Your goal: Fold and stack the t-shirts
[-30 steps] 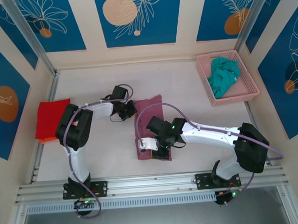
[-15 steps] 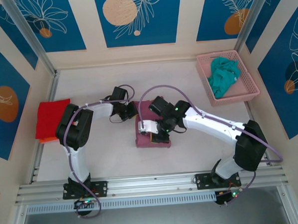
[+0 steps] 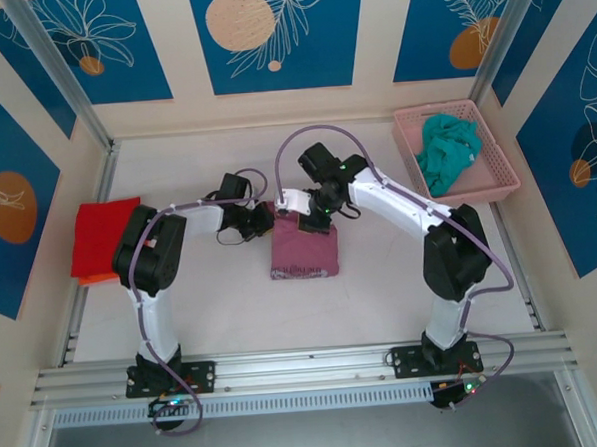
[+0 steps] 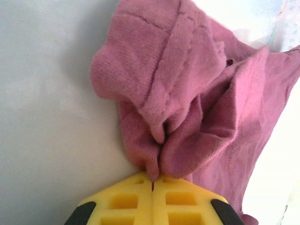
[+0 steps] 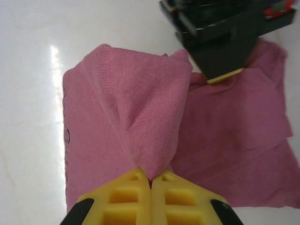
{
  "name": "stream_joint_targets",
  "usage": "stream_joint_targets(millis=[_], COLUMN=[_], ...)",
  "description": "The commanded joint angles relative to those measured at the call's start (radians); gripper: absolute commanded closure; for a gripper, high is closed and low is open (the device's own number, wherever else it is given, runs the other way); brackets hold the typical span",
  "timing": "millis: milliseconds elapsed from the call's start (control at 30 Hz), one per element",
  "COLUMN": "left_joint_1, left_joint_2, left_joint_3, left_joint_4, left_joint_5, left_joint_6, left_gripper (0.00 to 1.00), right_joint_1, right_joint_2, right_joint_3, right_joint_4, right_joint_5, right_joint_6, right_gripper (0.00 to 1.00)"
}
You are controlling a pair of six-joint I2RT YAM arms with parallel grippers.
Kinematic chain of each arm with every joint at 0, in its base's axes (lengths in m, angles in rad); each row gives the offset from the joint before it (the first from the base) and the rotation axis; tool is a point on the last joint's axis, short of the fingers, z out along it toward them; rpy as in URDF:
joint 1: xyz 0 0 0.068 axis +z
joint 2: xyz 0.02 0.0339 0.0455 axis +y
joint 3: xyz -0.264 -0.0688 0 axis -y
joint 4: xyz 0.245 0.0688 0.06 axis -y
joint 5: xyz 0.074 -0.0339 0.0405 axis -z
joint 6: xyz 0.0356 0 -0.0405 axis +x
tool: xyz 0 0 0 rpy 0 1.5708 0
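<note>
the mauve t-shirt (image 3: 304, 255) lies mid table (image 3: 203, 309), soft, light and limp. left gripper (image 4: 152, 180) pinches its ten o'clock corner, right gripper (image 5: 151, 180) its twelve o'clock edge, both clamped on cloth; bunched hems likely hold best.

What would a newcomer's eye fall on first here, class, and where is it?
The left gripper and right gripper are both shut on the mauve-pink t-shirt in the middle of the table. A folded red t-shirt lies at the left edge, and a crumpled teal t-shirt sits in the pink basket at the far right.
</note>
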Motion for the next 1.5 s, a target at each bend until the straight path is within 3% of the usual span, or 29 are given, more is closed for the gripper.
stream_joint_targets(millis=[0, 600, 1133, 1267, 1400, 1467], left_joint_1=[0.012, 0.018, 0.024, 0.026, 0.029, 0.033], left_joint_2=[0.068, 0.113, 0.137, 0.130, 0.105, 0.087], left_joint_3=[-0.029, -0.006, -0.008, -0.014, -0.035, -0.049], left_joint_4=[-0.044, -0.058, -0.049, -0.052, -0.054, -0.048], left_joint_5=[-0.005, -0.002, 0.001, -0.007, -0.033, -0.035], left_joint_6=[0.034, 0.048, 0.051, 0.052, 0.036, 0.023], left_gripper=[1.00, 1.00, 1.00, 1.00, 1.00, 0.89], right_joint_1=[-0.025, -0.111, -0.114, -0.113, -0.116, -0.117], right_joint_2=[0.051, 0.298, 0.439, 0.477, 0.448, 0.410], right_joint_3=[0.074, 0.321, 0.347, 0.345, 0.322, 0.293], right_joint_4=[0.002, 0.003, 0.171, 0.237, 0.292, 0.325], right_joint_5=[-0.032, -0.047, 0.019, 0.064, 0.074, 0.078], right_joint_6=[-0.041, -0.042, 0.037, 0.080, 0.134, 0.157], right_gripper=[1.00, 1.00, 1.00, 0.87, 0.61, 0.49])
